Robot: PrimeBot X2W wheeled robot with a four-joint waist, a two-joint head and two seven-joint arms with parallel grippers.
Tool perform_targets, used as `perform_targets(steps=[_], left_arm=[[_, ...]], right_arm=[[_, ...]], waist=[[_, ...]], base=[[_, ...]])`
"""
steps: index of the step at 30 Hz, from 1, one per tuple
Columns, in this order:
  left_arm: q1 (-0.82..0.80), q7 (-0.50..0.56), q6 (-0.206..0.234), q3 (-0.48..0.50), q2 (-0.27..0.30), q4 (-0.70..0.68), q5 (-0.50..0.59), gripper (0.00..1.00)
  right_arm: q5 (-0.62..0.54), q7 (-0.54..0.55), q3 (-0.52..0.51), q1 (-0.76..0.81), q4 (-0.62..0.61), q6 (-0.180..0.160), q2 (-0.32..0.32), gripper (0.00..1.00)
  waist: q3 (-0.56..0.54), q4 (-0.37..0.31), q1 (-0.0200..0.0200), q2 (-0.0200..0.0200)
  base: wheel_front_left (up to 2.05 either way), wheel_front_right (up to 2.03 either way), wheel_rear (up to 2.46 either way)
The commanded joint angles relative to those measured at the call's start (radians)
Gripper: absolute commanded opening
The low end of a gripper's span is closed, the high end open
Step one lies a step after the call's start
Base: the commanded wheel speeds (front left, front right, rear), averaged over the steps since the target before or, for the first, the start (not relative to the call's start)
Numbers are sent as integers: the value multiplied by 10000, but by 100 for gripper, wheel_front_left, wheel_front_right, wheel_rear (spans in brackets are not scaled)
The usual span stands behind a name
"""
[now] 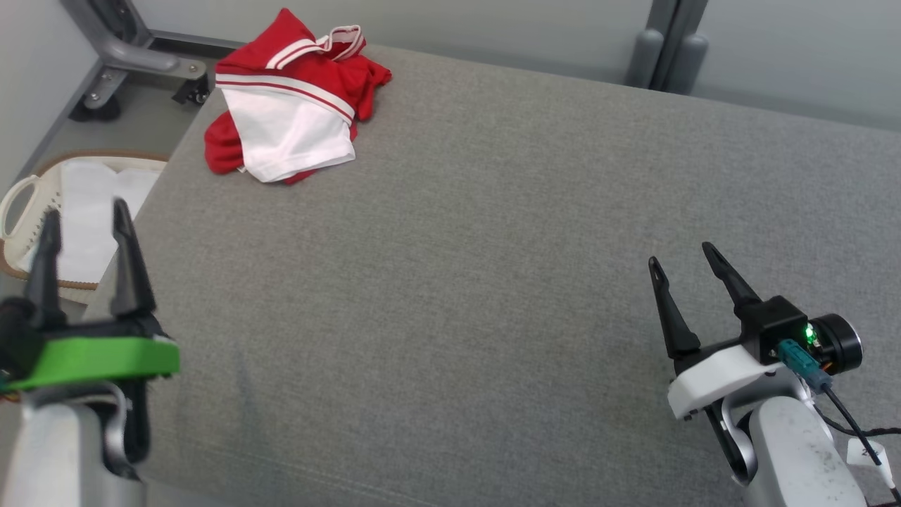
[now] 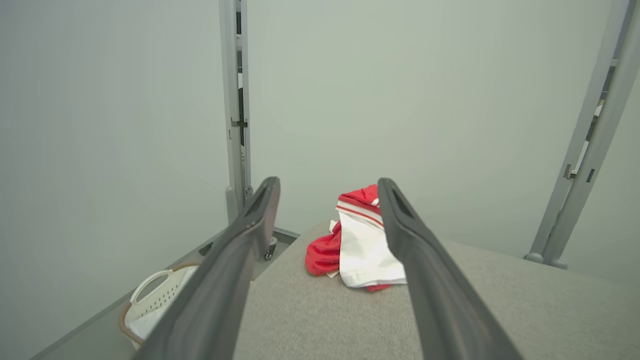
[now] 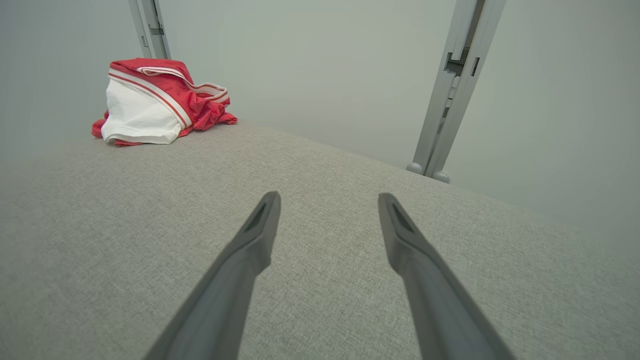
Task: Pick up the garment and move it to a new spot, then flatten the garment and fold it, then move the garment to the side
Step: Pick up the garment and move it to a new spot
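Garment [image 1: 288,105], red w/ white panels & striped trim, lies in a crumpled heap at the far left corner of the grey fabric-covered surface [image 1: 493,282], close to its edge; nothing touches it. It looks like the start pile, so step one (pick up & move to a new spot) is not yet begun, I'd judge.

Left end effector [image 1: 84,217] hangs at the near left edge, fingers spread wide, released & empty; right end effector [image 1: 681,255] sits at the near right, likewise spread & holding nothing; both are well apart from the cloth. Fingers point toward the far side, prob. a ready pose: arms low & out to the sides, so the middle of the surface is open to the head view.

Left wrist view has the heap straight between its two fingers, so that arm is lined up w/ it & looks the nearer one; right wrist view has it off to the upper left, far across the fabric.

The big bare stretch in the centre is the likely new spot; there's room to spread & fold. The heap is bunched, layers lapped over each other, white part over red; a pinch on the top fold may lift just one layer, so the grab pt matters.

White basket [image 1: 98,156] w/ brown rim stands on the floor just beyond the left edge, pale cloth inside; the garment, so near that edge, could slip off if dragged that way.
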Motion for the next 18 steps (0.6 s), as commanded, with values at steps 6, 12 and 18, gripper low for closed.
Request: perform_targets(steps=[6, 12, 18], left_arm=[[-2768, 369, -89, 265, 1576, 907, -404, 100], [-4776, 1470, -113, -126, 2707, 2626, -969, 100], [-6054, 2122, -116, -605, 3132, 4225, -1886, 100]], right_arm=[[-460, -10, 258, -715, -265, -15, -59, 100], [-719, 138, 553, -1354, -675, -15, -59, 100], [-814, 284, 834, -1751, -1337, -15, -50, 100]], waist=[[1524, -1187, 0, 0], [2729, -1865, 0, 0], [3832, -2285, 0, 0]], base=[[0, 0, 0], [0, 0, 0], [0, 0, 0]])
